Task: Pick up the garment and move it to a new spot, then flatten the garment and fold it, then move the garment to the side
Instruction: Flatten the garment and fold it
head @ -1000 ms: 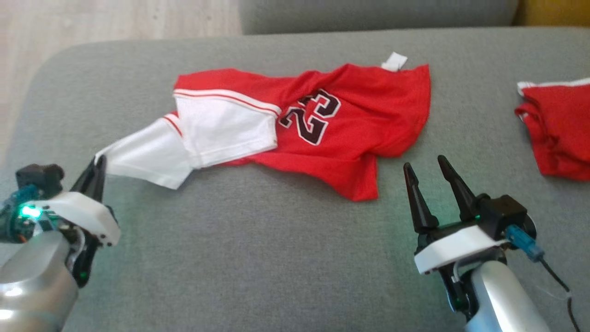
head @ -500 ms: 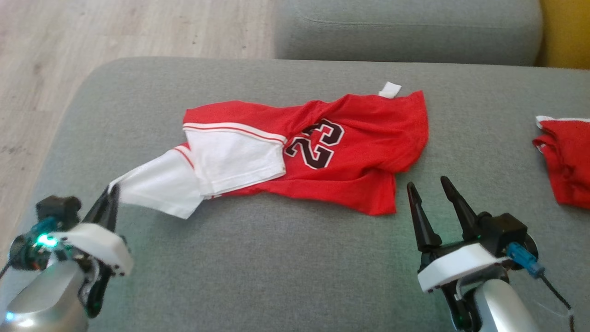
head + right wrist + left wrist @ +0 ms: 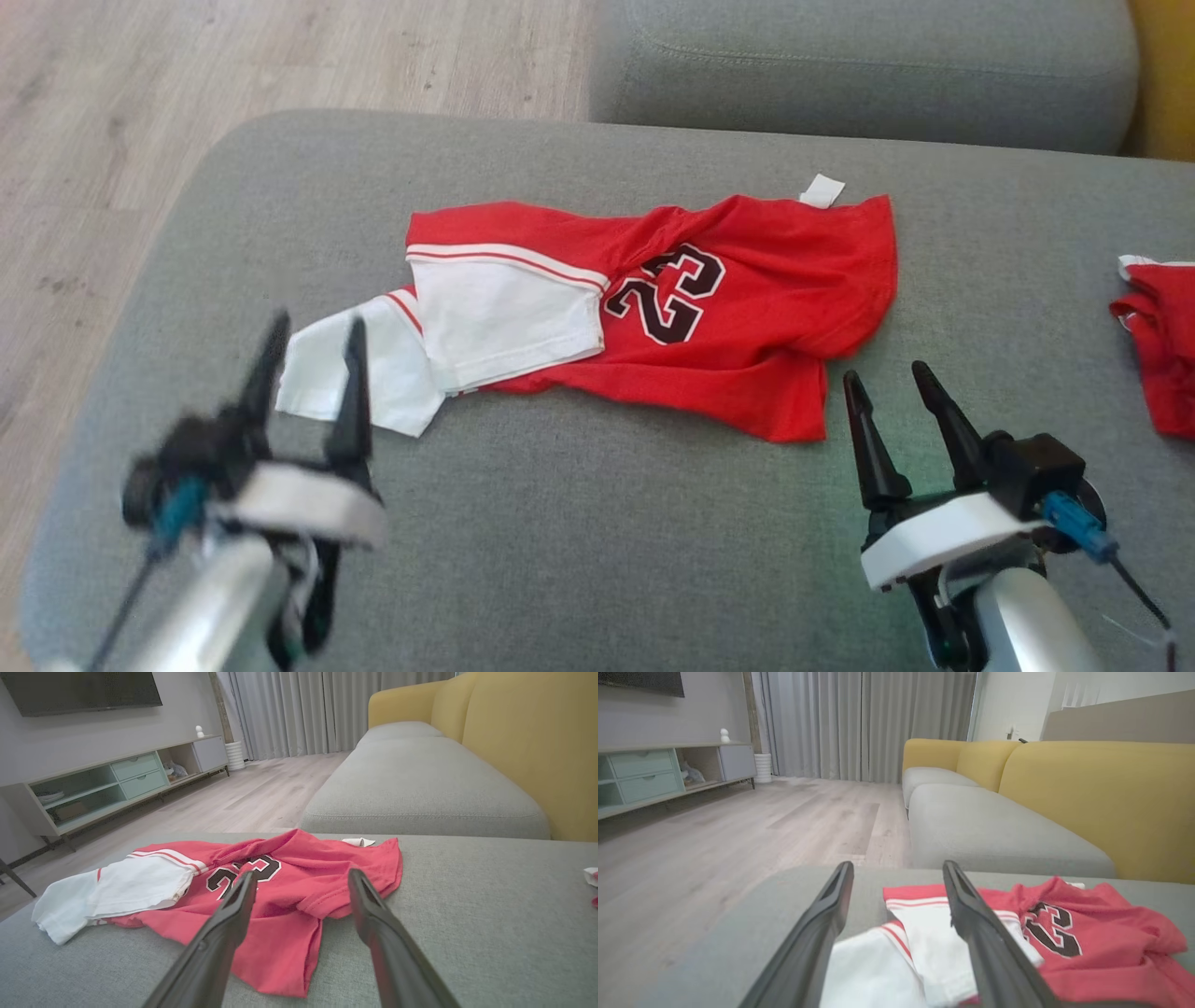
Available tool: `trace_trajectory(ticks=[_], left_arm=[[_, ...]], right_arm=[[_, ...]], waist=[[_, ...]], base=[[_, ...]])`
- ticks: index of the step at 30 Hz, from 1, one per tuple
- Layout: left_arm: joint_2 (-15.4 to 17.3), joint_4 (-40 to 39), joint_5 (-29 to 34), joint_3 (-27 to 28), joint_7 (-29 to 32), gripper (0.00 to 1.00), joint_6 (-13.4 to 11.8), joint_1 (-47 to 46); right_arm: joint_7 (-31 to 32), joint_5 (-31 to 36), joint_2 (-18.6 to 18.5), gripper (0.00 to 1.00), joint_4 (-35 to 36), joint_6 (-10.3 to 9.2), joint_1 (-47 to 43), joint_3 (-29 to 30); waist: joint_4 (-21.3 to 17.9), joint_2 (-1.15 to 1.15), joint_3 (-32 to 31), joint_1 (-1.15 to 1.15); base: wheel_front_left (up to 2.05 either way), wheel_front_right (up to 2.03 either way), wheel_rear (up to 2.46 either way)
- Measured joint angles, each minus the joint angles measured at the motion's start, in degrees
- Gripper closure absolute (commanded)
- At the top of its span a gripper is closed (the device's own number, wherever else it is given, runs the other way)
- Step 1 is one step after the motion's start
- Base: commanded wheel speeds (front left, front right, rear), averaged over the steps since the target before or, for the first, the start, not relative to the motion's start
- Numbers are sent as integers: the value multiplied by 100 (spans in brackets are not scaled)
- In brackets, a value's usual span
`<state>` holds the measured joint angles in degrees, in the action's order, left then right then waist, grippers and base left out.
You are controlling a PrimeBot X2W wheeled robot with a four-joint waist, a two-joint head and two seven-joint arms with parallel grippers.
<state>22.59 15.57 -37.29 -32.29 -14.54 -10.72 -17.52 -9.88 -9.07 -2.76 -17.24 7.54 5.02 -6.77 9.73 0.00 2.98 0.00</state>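
Red-and-white jersey crumpled on grey sofa cushion, long axis left to right; white end just ahead of left fingers, spread and empty; red hem just beyond right fingers, likewise apart.

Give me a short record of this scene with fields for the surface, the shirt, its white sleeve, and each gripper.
surface: grey sofa cushion
shirt: red, number 23, lying rumpled, not folded
white sleeve: resting on the cushion, gripped by nothing
left gripper: open, over the sleeve's end, empty
right gripper: open, near the shirt's lower corner, empty
also there: second red garment at far right
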Motion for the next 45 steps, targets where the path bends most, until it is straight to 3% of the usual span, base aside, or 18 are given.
trace_trajectory(ticks=[5, 14, 26, 27, 28, 29, 30, 36, 41, 45], left_arm=[[-243, -252, 267, 313, 0, 0, 22, 475], [-608, -138, 693, 693, 0, 0, 421, 511], [-957, 58, 1106, 1171, 0, 0, 777, 499], [-967, 67, 1134, 1215, 0, 0, 779, 498], [-973, 82, 1166, 1235, 0, 0, 802, 497], [-984, 104, 1192, 1252, 0, 0, 839, 498], [-1012, 120, 1220, 1278, 0, 0, 853, 498], [-1072, 242, 1317, 1422, 0, 0, 922, 500], [-1110, 279, 1426, 1534, 0, 0, 975, 502], [-1176, 312, 1481, 1564, 0, 0, 1023, 503]], right_arm=[[347, 44, 0, 0, -190, 0, -4, 47], [1098, -154, 0, 0, -1172, 0, 190, -67], [918, -706, -13, 0, -2372, 0, 1301, -400], [895, -704, -13, 47, -2470, 0, 1366, -434], [859, -690, -13, 47, -2549, 0, 1428, -460], [813, -666, -14, 93, -2635, 0, 1486, -483], [754, -646, -15, 100, -2694, 0, 1530, -495], [385, -455, 18, 100, -3010, 0, 1571, -80], [255, 135, 13, 100, -3015, 0, 1537, 947], [320, 739, 15, 100, -2585, 0, 1389, 1708]], waist=[[41, 0, 40, 0], [186, 0, 234, 0], [342, 0, 522, 0], [336, 0, 531, 0], [325, 0, 534, 1], [307, 0, 533, 1], [285, 0, 527, 1], [85, 0, 449, 1], [-159, 0, 356, 0], [-334, 0, 292, 0]], base=[[0, 0, 0], [0, 0, 0], [0, 0, 0], [0, 0, 0], [0, 0, 0], [0, 0, 0], [0, 0, 0], [0, 0, 0], [0, 0, 0], [0, 0, 0]])
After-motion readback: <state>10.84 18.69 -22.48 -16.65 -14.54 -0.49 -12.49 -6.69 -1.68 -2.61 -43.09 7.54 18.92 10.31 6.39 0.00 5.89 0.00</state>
